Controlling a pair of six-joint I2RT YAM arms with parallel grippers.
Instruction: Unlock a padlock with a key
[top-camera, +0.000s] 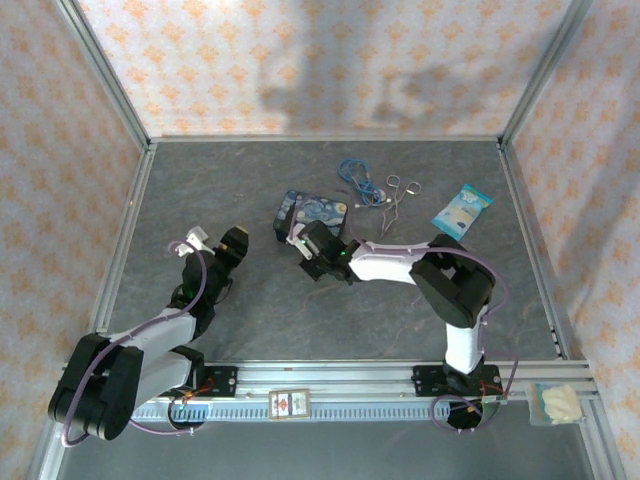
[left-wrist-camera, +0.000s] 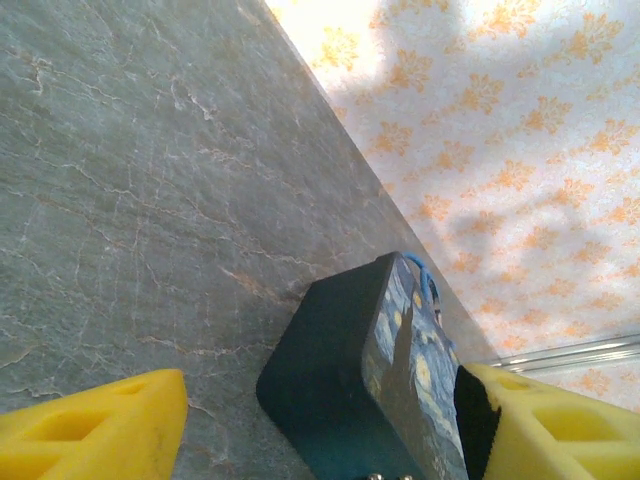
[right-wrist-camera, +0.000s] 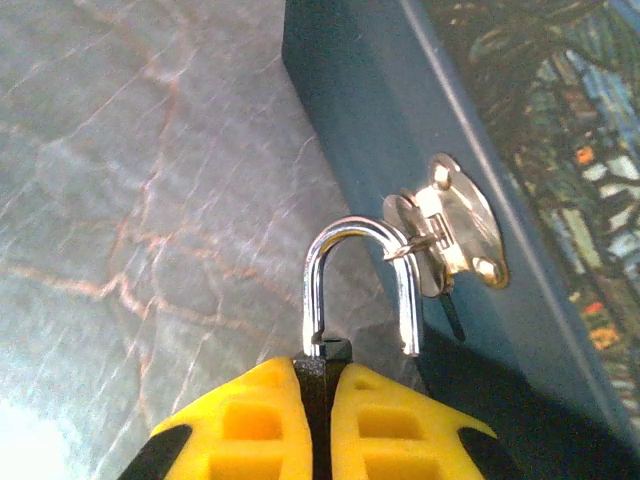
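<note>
Padlock (right-wrist-camera: 313, 295) first: it hangs on the small metal hasp (right-wrist-camera: 450, 225) on the side of the blue painted tin (right-wrist-camera: 380, 120), its bright shackle threaded through the hasp's loop. The dark body is almost hidden, squeezed between the yellow fingers (right-wrist-camera: 250, 420) of the right gripper (right-wrist-camera: 320, 375), whose jaws have closed tight on it. One leg of the shackle runs down into the body. The other ends just above the fingers, and I cannot tell whether it is seated or free.

From above, the tin (top-camera: 318, 212) lies around the middle of the grey marbled worktop (top-camera: 250, 180), a little toward the far edge. The right gripper (top-camera: 303, 243) reaches in at the tin's near left side.

The left gripper (top-camera: 235, 243) sits off to the left of the tin, apart from it and holding nothing. From its own wrist camera the left gripper (left-wrist-camera: 320, 425) has its jaws standing wide, and the tin (left-wrist-camera: 330, 380) shows ahead of it, tilted in that view.

Toward the far edge, beyond the tin, lie a coiled blue cable (top-camera: 352, 172) and ring-handled scissors (top-camera: 395, 195). A blue and white packet (top-camera: 462, 208) lies nearer the far right corner.
</note>
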